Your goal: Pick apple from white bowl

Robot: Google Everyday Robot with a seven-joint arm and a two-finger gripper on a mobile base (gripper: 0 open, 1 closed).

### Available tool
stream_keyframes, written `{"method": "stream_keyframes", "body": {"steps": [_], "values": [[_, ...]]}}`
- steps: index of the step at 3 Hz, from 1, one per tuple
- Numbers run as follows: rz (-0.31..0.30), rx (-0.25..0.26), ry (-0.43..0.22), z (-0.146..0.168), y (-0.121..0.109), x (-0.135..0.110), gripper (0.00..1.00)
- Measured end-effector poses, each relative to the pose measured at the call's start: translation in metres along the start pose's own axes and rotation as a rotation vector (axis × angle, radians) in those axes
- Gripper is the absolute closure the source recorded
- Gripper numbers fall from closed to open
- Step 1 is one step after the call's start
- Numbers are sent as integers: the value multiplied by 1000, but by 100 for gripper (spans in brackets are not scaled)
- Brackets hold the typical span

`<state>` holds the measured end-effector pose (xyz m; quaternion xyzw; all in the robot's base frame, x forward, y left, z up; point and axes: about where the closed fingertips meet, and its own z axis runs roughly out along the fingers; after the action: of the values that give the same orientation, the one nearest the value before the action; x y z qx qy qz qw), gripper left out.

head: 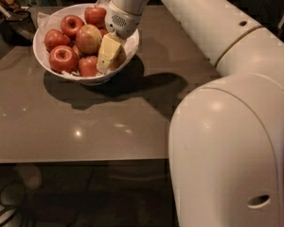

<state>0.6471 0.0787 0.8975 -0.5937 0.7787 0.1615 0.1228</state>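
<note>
grasp step: the gripper (105,63) sits low in the white bowl (37,51), 3 o'clock side; open or closed, i cannot tell. the apple (89,38) lies right behind its visible finger, so the next move probably needs a sure hold on it, then a straight lift.
</note>
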Motion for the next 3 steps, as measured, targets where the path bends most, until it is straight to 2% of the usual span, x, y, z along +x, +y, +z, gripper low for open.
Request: {"method": "stream_keyframes", "body": {"steps": [1,3], "values": [[0,0,0,0,0,0,41],[0,0,0,0,0,0,88]]}}
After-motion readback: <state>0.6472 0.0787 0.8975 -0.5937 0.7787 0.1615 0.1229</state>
